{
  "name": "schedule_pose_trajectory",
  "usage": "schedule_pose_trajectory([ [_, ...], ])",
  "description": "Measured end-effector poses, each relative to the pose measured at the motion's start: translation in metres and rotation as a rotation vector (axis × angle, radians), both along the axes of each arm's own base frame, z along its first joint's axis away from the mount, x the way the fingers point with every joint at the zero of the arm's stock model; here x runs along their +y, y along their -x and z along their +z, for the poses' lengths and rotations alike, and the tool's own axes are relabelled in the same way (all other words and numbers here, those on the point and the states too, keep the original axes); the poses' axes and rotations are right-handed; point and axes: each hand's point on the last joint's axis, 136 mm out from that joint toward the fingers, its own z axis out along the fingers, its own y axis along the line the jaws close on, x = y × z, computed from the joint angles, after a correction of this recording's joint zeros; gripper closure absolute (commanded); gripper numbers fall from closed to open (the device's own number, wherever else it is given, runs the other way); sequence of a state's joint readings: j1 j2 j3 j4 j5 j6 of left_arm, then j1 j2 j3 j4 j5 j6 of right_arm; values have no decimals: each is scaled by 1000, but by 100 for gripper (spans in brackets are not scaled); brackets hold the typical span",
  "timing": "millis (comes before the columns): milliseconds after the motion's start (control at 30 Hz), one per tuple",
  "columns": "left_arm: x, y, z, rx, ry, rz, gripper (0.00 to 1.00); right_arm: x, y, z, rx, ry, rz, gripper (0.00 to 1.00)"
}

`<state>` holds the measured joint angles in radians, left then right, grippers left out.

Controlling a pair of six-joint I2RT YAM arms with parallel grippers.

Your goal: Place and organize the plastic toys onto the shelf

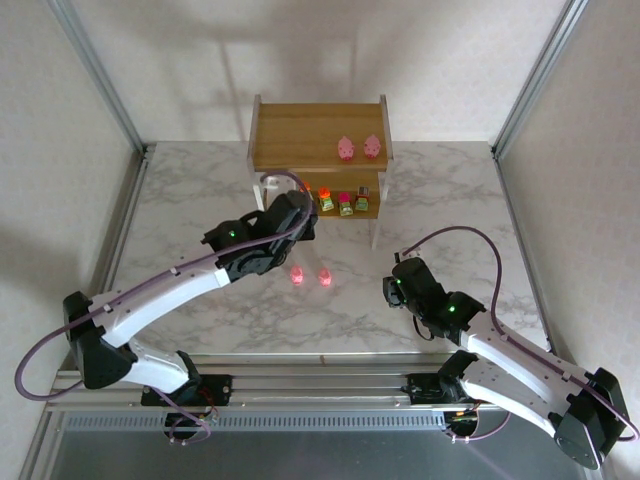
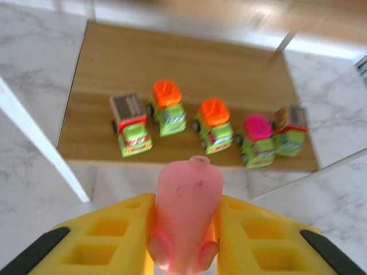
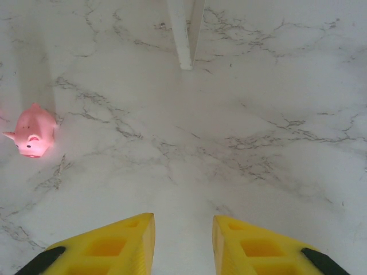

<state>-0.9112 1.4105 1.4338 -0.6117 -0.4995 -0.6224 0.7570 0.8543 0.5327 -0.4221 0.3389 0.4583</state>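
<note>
My left gripper point(image 2: 185, 201) is shut on a translucent pink rounded toy point(image 2: 189, 180), held above the table just in front of the shelf's lower tier point(image 2: 114, 63). Several green-based blocky toys stand in a row on that tier, among them an orange-topped one point(image 2: 167, 106) and a magenta-topped one point(image 2: 256, 139). Two pink toys point(image 1: 345, 148) sit on the top tier of the wooden shelf point(image 1: 300, 130). Two more pink toys point(image 1: 297, 274) lie on the marble in front of it. My right gripper point(image 3: 183, 217) hovers open over bare marble, right of a pink toy point(image 3: 33, 132).
A white shelf leg point(image 3: 184, 34) stands ahead of the right gripper, another white leg point(image 2: 40, 149) at the left of the left gripper. Aluminium frame posts point(image 1: 100, 70) flank the marble table point(image 1: 450, 190).
</note>
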Motion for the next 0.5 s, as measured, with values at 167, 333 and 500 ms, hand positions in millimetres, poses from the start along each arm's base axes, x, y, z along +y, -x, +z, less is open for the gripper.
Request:
schedule_pose_trajectory([
  [167, -12, -9, 37, -37, 12, -17, 71, 0, 0, 0, -1, -2, 0, 68],
  [333, -29, -22, 67, -70, 4, -40, 71, 0, 0, 0, -1, -3, -2, 68],
  [500, -46, -38, 96, -115, -6, -61, 70, 0, 0, 1, -1, -3, -2, 68],
])
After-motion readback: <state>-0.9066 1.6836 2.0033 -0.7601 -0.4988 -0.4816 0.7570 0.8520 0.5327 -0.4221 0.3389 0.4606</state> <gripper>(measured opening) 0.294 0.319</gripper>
